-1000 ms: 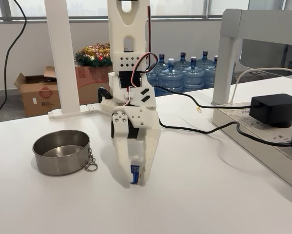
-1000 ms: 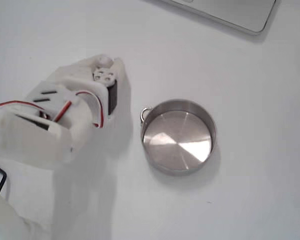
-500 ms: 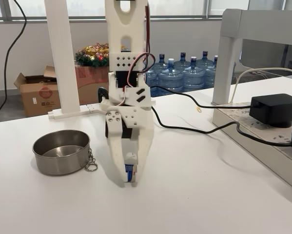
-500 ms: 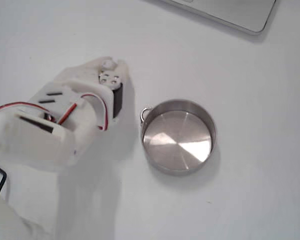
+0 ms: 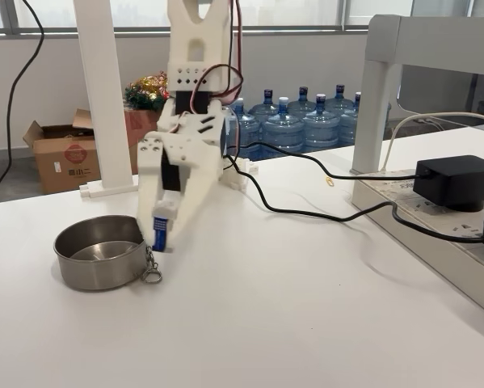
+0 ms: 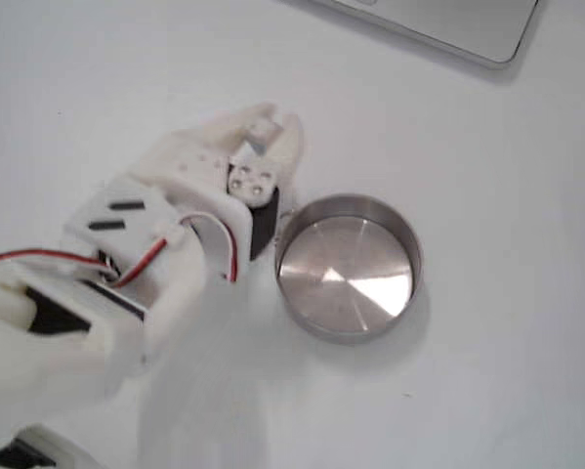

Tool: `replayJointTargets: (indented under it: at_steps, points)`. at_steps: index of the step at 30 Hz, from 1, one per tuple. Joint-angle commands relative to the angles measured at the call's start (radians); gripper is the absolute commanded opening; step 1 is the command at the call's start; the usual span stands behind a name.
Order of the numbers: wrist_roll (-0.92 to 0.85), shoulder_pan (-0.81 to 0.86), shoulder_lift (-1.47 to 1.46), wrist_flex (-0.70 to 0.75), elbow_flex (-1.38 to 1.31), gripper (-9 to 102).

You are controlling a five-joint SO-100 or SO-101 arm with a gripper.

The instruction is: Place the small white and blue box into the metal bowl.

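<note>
Gripper: the gripper [image 5: 162, 236] is closed on the small white and blue box [image 5: 160, 229], pinching it between the fingertips, tips pointing forward, nearly level.
Box position: held in the air just beside the metal bowl [image 5: 101, 252], at the rim on the side where the keyring clip [image 5: 151, 272] hangs; in the side-on fixed view it sits at about rim height, not yet over the bowl's hollow.
Top-down check: in the fixed view from above, the gripper [image 6: 269, 132] lies left of the metal bowl [image 6: 348, 266], its body touching or nearly touching the rim line.
Risk, early release: if the jaws part here, the box probably lands on the desk [image 5: 306, 323] outside the bowl or catches the rim and tips off.
Risk, collision: the fingertips are low against the bowl wall; moving sideways at this height could shove the light bowl across the desk.
Risk, slip: the box is tiny and held only at the tips, so a jolt could twist it loose.
Hidden: from above, the white gripper body covers most of the box; a pale patch at the tip may be its top, but it is too blurred to be sure.
Cut off: the arm's upper part leaves both fixed views.
</note>
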Motion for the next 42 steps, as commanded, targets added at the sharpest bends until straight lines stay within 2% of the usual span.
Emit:
replayJointTargets:
  at_steps: [1,14,21,31,35,39,42]
  points:
    - [-0.006,0.060,0.074,-0.015,0.018,-4]
    - [-0.006,0.281,0.130,-0.025,0.121,-3]
    - [-0.008,0.261,0.207,-0.017,0.183,7]
    - [-0.015,0.215,0.285,-0.015,0.224,7]
    - [-0.160,0.110,0.362,-0.015,0.255,6]
    - [-0.341,-0.014,0.440,-0.015,0.287,-4]
    - [-0.502,-0.109,0.485,-0.015,0.302,-4]
